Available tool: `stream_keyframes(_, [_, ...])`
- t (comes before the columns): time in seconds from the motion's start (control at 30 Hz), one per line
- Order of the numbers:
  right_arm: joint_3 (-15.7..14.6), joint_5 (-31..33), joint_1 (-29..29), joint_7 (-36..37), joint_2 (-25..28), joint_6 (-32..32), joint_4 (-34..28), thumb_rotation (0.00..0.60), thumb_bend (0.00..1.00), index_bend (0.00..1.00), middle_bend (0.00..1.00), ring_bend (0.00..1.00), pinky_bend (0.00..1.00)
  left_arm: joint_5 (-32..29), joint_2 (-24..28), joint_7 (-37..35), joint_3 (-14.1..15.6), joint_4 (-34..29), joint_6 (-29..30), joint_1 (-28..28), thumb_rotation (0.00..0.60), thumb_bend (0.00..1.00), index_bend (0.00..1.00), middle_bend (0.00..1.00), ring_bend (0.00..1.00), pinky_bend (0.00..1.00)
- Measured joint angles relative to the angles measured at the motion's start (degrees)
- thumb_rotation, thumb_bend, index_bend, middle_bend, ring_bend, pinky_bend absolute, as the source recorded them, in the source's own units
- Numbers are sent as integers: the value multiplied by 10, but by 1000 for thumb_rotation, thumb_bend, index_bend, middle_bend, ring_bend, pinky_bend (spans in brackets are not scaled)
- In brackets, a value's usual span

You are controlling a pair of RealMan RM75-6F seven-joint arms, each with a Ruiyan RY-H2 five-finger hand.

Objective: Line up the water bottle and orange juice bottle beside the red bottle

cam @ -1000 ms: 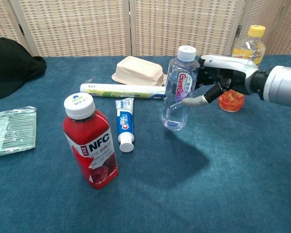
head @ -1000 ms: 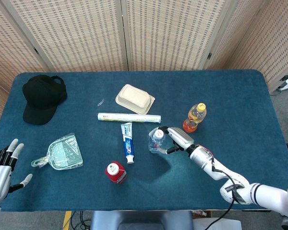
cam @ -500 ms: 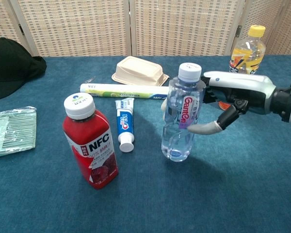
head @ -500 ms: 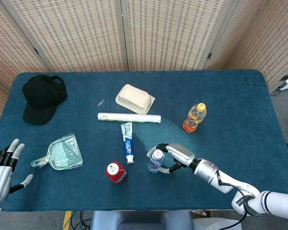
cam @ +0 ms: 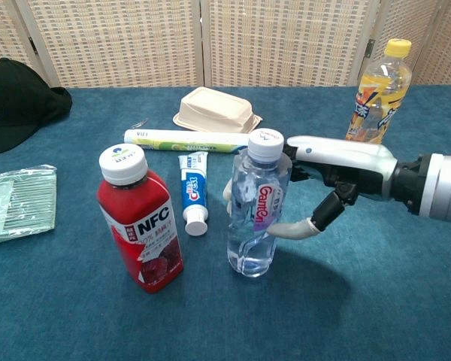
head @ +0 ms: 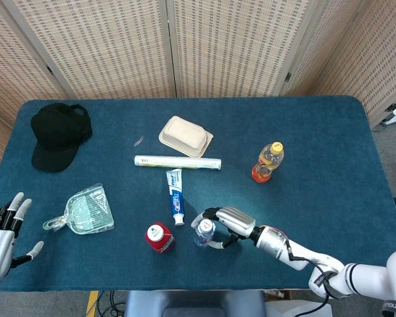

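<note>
The clear water bottle [cam: 257, 204] is held upright above the blue tabletop [cam: 376, 301] just right of the red bottle [cam: 141, 222], the right hand [cam: 332, 174] grasping it with fingers [cam: 292, 229] wrapped around its body. The orange juice bottle [cam: 376, 92], part full, stands well apart at the back right. The left hand [head: 1, 231] hovers with fingers spread, holding nothing, at the tabletop's near left edge.

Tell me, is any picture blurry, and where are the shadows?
Both views look sharp. In the chest view, the water bottle and right hand cast a soft dark shadow on the table beneath them; in the head view the shadow beside them is fainter.
</note>
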Motion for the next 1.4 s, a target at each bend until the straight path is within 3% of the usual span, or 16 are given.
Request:
stream_keyframes(0.23, [-3, -4, 5, -31, -20, 10, 16, 600, 360, 435, 339, 224, 305, -1, -1, -3, 0, 3, 0, 1, 600, 184, 82, 0, 57, 87])
stream_keyframes(0.9, [-21, -1, 11, -25, -29, 23, 20, 600, 286, 433, 294, 211, 304, -3, -5, -12, 0, 15, 0, 2, 600, 184, 81, 0, 58, 87])
stream_keyframes(1.03, [-22, 1, 10, -31, -29, 26, 21, 600, 245, 355, 270, 190, 305, -3, -7, -11, 0, 15, -1, 2, 600, 183, 81, 0, 57, 87])
stream_keyframes(1.3, [-26, 2, 10, -37, -21, 30, 16, 600, 151, 75, 126, 107, 278, -2, -7, -9, -1, 14, -2, 0, 600, 184, 81, 0, 57, 86])
stream_keyframes(1.4, [-25, 2, 7, -40, -15, 40, 12, 600, 150, 53, 108, 97, 273, -2, -6, -8, -2, 13, -3, -1, 600, 184, 81, 0, 57, 87])
